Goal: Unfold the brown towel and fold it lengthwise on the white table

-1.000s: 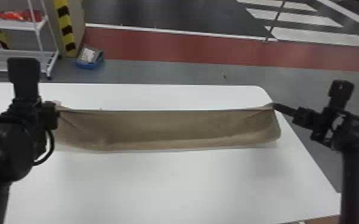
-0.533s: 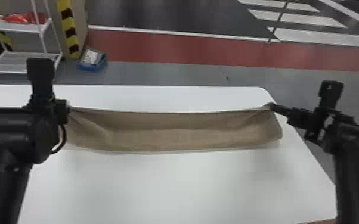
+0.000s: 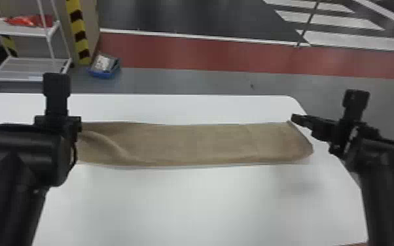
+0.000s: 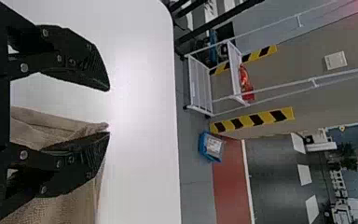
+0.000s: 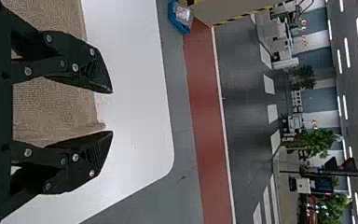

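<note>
In the head view, the left arm point(image 3: 19, 153) and right arm point(image 3: 386, 196) come in over the near part of the white desk point(image 3: 199, 202). The left claw point(image 3: 73, 124) is by the left end of the brown towel point(image 3: 189, 144), and the right claw point(image 3: 296, 120) is at the towel's far right corner.

The left wrist view has the left claw point(image 4: 109, 111) wide open, its fingers well apart. A towel corner lies beside the tip of one finger; whether they touch I cannot tell. The right wrist view has the right claw point(image 5: 112, 112) wide open too, with cloth showing between its fingers and a corner near one fingertip. Neither is clamped on the cloth.

The towel lies on the desk as a long, narrow strip. Its long axis runs left to right, about in line with the desk's far edge. A raised crease slants across its left part, and its right end slants as well.

Past the desk, on the grey floor, are a blue box point(image 3: 103, 74) and a white rack point(image 3: 29, 31) holding a red bundle point(image 3: 29, 20), with a striped post point(image 3: 78, 36) beside it. Farther off runs a red floor strip point(image 3: 222, 55).
</note>
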Available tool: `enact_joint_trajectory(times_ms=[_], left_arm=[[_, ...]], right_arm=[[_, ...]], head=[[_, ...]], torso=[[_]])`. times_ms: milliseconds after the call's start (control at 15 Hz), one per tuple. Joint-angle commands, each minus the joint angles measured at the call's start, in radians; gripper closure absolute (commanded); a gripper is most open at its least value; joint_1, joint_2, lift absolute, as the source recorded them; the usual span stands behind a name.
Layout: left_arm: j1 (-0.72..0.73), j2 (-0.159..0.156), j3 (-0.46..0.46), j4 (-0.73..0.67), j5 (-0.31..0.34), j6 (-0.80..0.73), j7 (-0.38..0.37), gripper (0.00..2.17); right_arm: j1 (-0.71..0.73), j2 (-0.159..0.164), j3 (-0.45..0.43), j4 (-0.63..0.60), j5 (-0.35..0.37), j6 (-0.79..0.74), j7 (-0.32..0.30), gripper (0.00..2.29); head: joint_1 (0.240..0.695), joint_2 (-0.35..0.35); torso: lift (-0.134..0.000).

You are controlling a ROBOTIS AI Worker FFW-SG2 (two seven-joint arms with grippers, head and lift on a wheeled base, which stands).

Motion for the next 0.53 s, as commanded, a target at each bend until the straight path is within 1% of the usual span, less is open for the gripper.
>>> enact_joint_trajectory(times_ms=[0,133,267,333,400,467], left_arm=[[0.029,0.008,0.006,-0.014,-0.009,-0.037,-0.007,0.02],[0.053,0.009,0.026,-0.033,-0.015,-0.062,-0.006,0.02],[0.108,0.011,0.066,-0.076,-0.013,-0.169,-0.012,0.02],[0.133,0.012,0.086,-0.094,-0.01,-0.206,-0.021,0.02],[0.159,0.012,0.115,-0.111,0.002,-0.246,-0.046,0.02],[0.174,0.014,0.134,-0.129,0.02,-0.252,-0.07,0.02]], right_arm=[[0.013,-0.003,-0.012,0.0,-0.005,-0.021,-0.001,0.04],[0.038,-0.006,-0.032,-0.006,-0.017,-0.061,0.0,0.05],[0.073,-0.011,-0.045,-0.02,-0.045,-0.073,0.013,0.05],[0.093,-0.032,-0.062,-0.02,-0.073,-0.073,0.025,0.07],[0.102,-0.045,-0.064,-0.02,-0.089,-0.073,0.04,0.08],[0.114,-0.045,-0.076,-0.02,-0.091,-0.079,0.049,0.09]], head=[[0.691,-0.173],[0.695,-0.174],[0.695,-0.175],[0.695,-0.174],[0.695,-0.172],[0.695,-0.169]], torso=[[-0.123],[-0.123],[-0.123],[-0.123],[-0.123],[-0.123]])
